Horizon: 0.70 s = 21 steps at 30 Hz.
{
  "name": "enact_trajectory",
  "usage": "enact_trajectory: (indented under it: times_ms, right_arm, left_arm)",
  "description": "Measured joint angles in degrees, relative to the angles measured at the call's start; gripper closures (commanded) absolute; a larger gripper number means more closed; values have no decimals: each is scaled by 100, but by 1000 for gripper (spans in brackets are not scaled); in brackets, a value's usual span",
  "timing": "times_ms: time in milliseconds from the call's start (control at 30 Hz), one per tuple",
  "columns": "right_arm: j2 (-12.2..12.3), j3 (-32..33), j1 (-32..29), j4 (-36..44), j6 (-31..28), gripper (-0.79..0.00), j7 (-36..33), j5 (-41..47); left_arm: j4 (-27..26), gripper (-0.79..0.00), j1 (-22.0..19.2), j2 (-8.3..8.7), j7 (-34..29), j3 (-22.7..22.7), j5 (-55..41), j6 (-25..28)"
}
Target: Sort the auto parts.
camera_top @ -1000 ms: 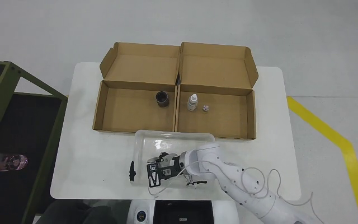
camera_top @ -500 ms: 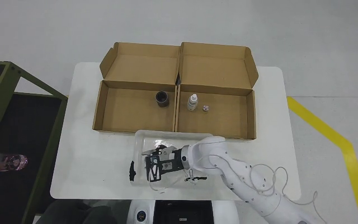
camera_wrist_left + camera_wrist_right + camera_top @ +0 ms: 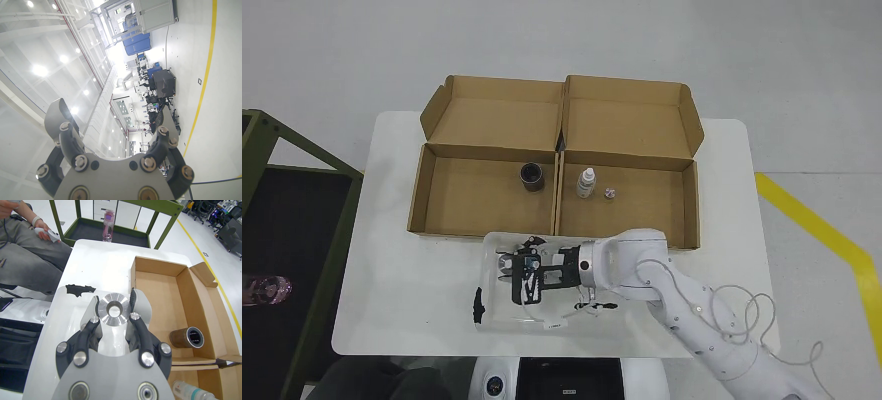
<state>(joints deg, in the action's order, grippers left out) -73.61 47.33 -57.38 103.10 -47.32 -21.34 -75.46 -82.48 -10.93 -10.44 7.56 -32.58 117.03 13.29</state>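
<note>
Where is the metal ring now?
In the right wrist view, the right gripper holds the ring over the tray, beside the box with the cylinder.

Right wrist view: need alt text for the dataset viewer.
The right gripper is shut on a silver metal ring with a centre hole, over a clear plastic tray on the white table. Beside the tray, an open cardboard box holds a dark cylindrical sleeve lying on its side.
</note>
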Motion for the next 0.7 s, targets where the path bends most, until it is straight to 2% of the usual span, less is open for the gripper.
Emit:
enact_trajectory:
  times_ms: [700]
  right_arm:
    - [141,870,-2,366,90,0,685,298]
  left_arm:
    - [0,-785,0,0,0,0,0,0]
